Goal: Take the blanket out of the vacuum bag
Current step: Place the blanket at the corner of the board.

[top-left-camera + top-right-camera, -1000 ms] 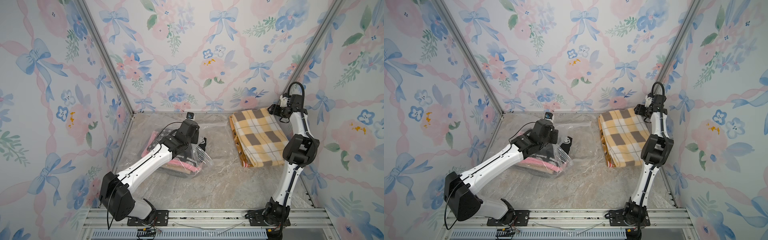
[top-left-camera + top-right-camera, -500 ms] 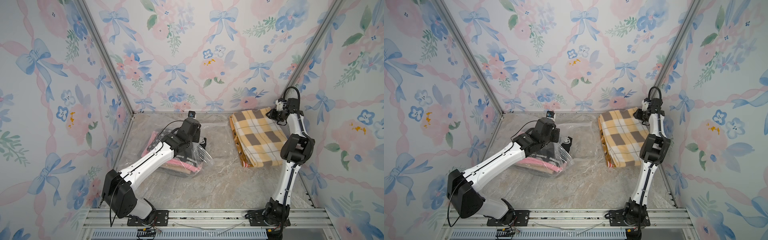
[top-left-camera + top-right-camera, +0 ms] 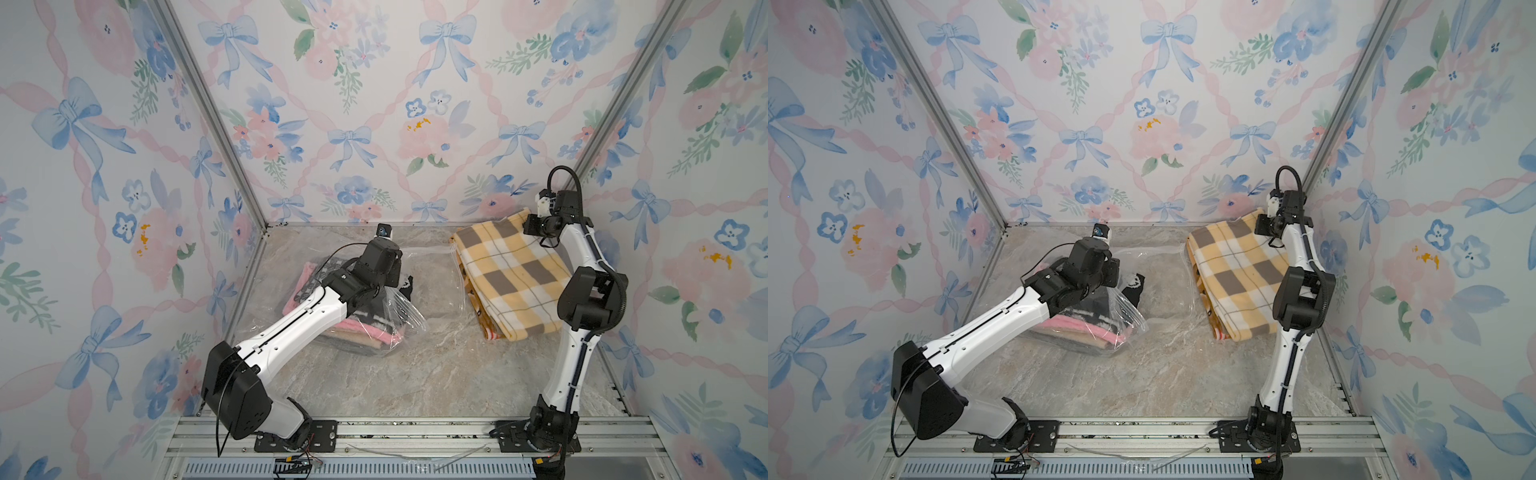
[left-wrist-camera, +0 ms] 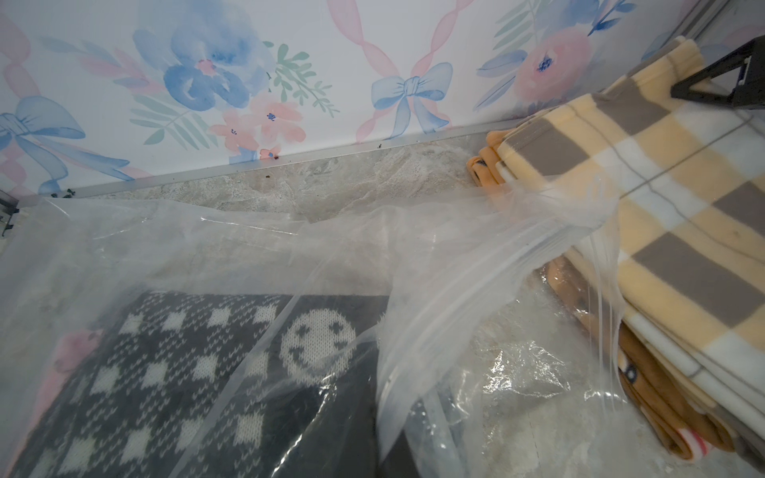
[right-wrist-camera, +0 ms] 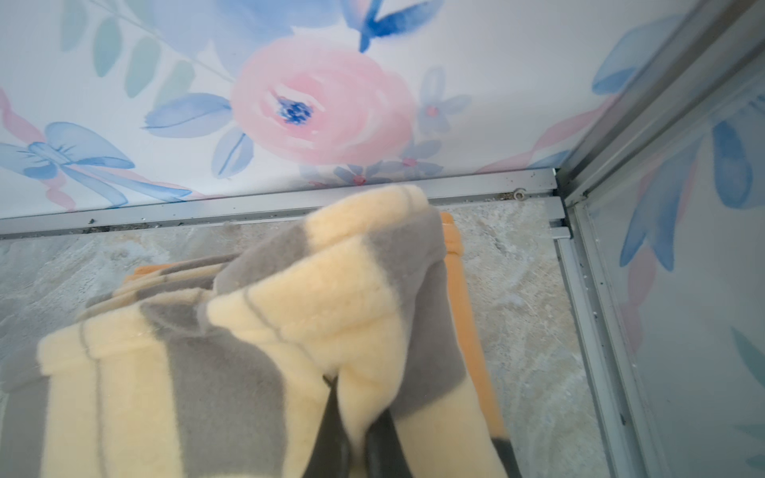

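The blanket [image 3: 511, 274], yellow, grey and white plaid, lies folded at the back right. Its far corner is lifted [image 5: 289, 331]. My right gripper [image 5: 356, 438] is shut on a fold of that corner, close to the back right wall corner [image 3: 536, 226]. The vacuum bag [image 4: 414, 248] is clear crinkly plastic. It stretches from my left gripper across the floor and drapes over the blanket's near left edge [image 3: 1187, 266]. My left gripper [image 3: 397, 274] is shut with bunched bag plastic at its jaws. Its fingers are hidden under the plastic in the left wrist view.
A stack of folded clothes sits under clear plastic below my left arm: a dark knit with white diamonds and a smiley face [image 4: 207, 372], pink and beige layers [image 3: 374, 328]. An orange-brown folded cloth [image 4: 645, 397] lies under the blanket. Walls enclose the back and sides.
My right gripper has shut on the blanket's far corner after standing open above it. The right wrist has shifted slightly. My left arm has barely moved.
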Tool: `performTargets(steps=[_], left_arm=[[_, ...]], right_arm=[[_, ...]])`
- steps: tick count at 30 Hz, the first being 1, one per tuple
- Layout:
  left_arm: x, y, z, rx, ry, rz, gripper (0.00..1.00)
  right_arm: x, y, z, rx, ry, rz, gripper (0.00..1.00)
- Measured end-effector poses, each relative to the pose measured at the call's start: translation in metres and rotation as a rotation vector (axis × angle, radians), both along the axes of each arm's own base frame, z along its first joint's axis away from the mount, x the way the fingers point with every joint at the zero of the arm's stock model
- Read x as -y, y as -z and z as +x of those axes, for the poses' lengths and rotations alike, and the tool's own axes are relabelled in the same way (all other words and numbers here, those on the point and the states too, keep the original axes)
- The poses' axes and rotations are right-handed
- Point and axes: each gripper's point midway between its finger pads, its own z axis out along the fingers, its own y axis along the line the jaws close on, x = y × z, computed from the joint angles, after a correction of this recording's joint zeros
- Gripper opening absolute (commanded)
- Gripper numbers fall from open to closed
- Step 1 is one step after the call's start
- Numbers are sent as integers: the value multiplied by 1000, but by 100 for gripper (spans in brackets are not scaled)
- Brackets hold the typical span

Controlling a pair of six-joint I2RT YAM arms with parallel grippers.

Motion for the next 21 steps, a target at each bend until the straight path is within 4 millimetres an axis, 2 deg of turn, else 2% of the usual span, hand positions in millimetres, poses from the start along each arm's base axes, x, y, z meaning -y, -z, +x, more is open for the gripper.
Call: performTargets(steps=[6,11,15,18,21], left_arm=[[-5,-8,-6,15,-6,-22,0],[-6,-7,-7,13,-7,-21,0],[-5,-7,-7,12,-6,-24,0],[-4,-7,-8,12,-4,-24,0],[-4,-7,-8,12,-5,-24,0]], right_arm=[[-30,-41,-18,89,-34,-30,0],[-34,-71,-34,171,-38,-15,0],[-37,-95,-40,251,-48,54,0],[-31,-109,-37,307,-26,149,0],[-9,-110,-29,329,26,233,0]])
